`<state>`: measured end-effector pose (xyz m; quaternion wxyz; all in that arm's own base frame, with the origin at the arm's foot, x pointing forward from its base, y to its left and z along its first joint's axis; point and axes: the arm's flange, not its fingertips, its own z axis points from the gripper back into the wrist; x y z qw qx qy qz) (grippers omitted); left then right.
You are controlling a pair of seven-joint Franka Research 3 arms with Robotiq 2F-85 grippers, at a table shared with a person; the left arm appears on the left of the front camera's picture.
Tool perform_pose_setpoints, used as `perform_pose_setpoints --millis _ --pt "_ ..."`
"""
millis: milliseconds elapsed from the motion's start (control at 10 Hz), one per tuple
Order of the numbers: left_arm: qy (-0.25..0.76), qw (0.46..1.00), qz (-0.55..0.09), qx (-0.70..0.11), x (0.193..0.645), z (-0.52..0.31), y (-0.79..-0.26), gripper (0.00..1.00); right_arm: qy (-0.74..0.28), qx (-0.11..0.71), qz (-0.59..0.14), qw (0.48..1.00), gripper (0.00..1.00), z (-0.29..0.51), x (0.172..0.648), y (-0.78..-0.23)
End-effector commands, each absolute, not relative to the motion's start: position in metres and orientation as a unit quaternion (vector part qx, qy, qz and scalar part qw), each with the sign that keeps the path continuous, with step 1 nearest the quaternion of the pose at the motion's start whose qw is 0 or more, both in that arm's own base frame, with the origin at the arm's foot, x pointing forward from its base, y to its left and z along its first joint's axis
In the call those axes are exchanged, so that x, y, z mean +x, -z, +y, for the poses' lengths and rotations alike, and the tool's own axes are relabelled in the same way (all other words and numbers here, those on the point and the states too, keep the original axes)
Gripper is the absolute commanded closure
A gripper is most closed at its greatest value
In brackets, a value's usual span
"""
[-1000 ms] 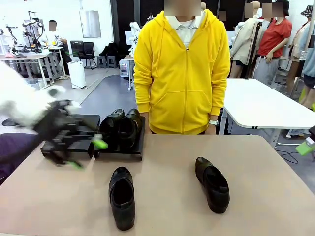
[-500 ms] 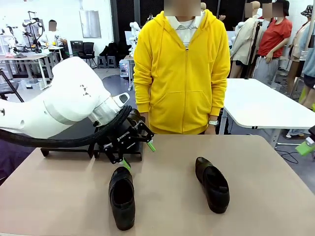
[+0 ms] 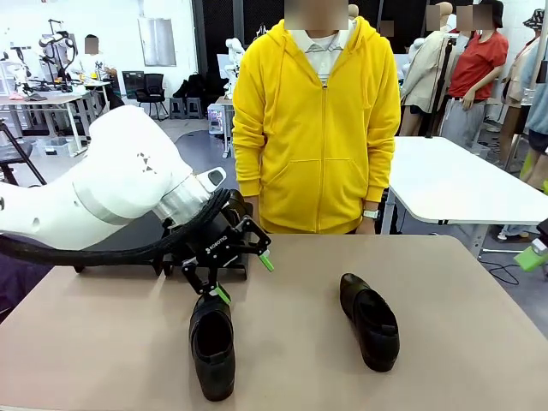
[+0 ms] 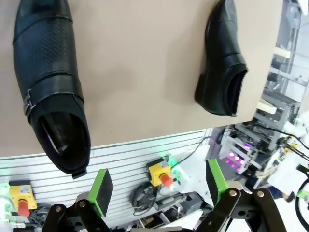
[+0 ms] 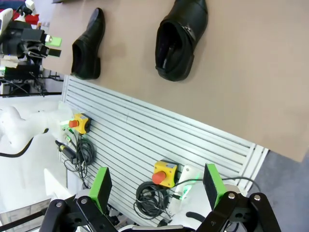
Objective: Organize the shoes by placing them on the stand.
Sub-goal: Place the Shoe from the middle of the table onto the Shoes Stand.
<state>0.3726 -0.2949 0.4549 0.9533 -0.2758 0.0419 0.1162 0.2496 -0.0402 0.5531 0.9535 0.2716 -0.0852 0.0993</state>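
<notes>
The left gripper (image 3: 245,279) hangs well above the tan table (image 3: 462,360), just beyond the far end of the left shoe (image 3: 212,342), its jaws spread wide with nothing between them. One green pad (image 3: 223,295) overlaps that shoe's far end in the front view, but is well above it and does not touch. In the left wrist view the same gripper (image 4: 158,186) shows both pads apart. Beyond them lie the left shoe (image 4: 48,82), a black loafer with a perforated vamp and a buckled strap, and the right shoe (image 4: 222,63), smooth and slightly shiny.

Both loafers lie on the bare tabletop, well apart. The left one is near the front edge left of centre, and the right shoe (image 3: 370,321) is right of centre, angled slightly. The black stand (image 3: 103,262) sits at the far left of the table, largely hidden behind the white arm. The dark top of another shoe (image 3: 237,207) shows just past the wrist.

The right gripper (image 5: 157,186) is held off the table's right side, jaws apart and empty. Its view takes in the right shoe (image 5: 181,38) and the left shoe (image 5: 89,46). A person in a yellow hoodie (image 3: 317,128) stands at the far side.
</notes>
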Motion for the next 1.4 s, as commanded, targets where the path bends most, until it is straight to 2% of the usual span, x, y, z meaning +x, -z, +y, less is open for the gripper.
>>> perform_pose_setpoints --millis 0,200,400,600,1300 --pt "-0.113 0.969 0.027 -0.218 0.355 -0.310 -0.435 0.00 -0.097 0.281 -0.085 0.951 0.00 -0.038 0.249 -0.559" --pt "-0.143 0.972 -0.006 -0.187 0.340 -0.321 -0.408 0.00 -0.097 0.281 -0.085 0.951 0.00 -0.038 0.249 -0.559" --pt "-0.185 0.968 -0.051 -0.161 0.347 -0.327 -0.400 0.00 -0.097 0.281 -0.085 0.951 0.00 -0.038 0.249 -0.559" --pt "-0.187 0.971 -0.063 -0.135 0.356 -0.336 -0.397 0.00 -0.097 0.281 -0.085 0.951 0.00 -0.038 0.249 -0.559" --pt "-0.214 0.973 -0.045 -0.069 0.376 -0.348 -0.359 0.00 -0.097 0.281 -0.085 0.951 0.00 -0.038 0.249 -0.559"
